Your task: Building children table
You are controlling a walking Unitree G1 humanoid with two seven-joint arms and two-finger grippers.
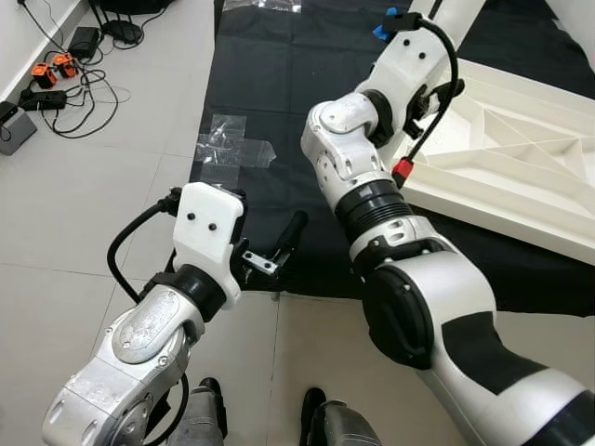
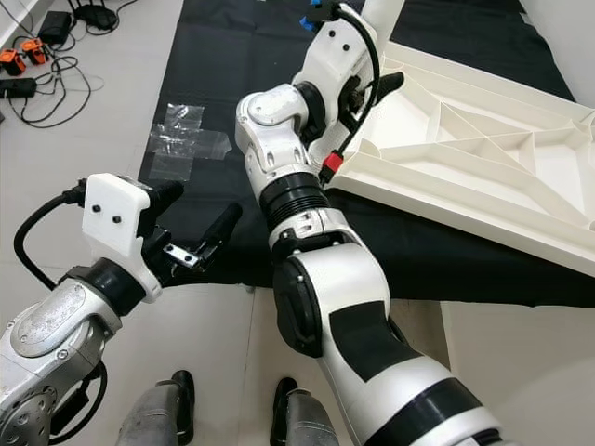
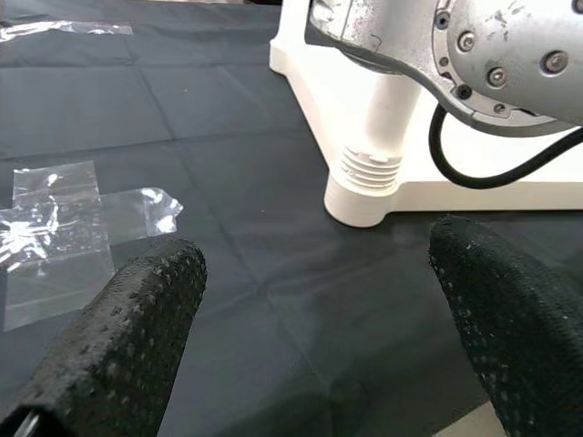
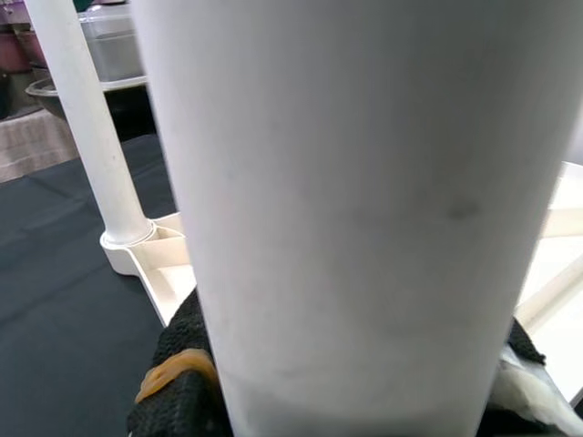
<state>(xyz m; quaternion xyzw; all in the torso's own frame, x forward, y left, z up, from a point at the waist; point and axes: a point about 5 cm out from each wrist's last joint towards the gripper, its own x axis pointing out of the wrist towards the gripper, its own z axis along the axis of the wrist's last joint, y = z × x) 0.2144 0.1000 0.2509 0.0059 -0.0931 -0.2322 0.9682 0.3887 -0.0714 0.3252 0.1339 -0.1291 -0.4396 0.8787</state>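
Observation:
A white children's table top (image 1: pixel 521 158) lies upside down on a black cloth (image 1: pixel 270 84), ribs facing up. My right gripper (image 2: pixel 372 79) is raised over its near-left corner and is shut on a white table leg (image 4: pixel 346 209) that stands upright there. The leg's threaded base (image 3: pixel 369 173) sits in the corner socket. A second white leg (image 4: pixel 86 137) stands at another corner. My left gripper (image 1: pixel 270 232) hovers open and holds nothing, low over the cloth's near edge, left of that corner, with its fingertips (image 3: pixel 137 337) wide apart.
Crumpled clear tape (image 1: pixel 228 149) is stuck to the cloth's left edge. Cables, a power strip and small orange items (image 1: pixel 51 70) lie on the grey tiled floor at the far left. My feet (image 1: pixel 316 418) stand just short of the cloth.

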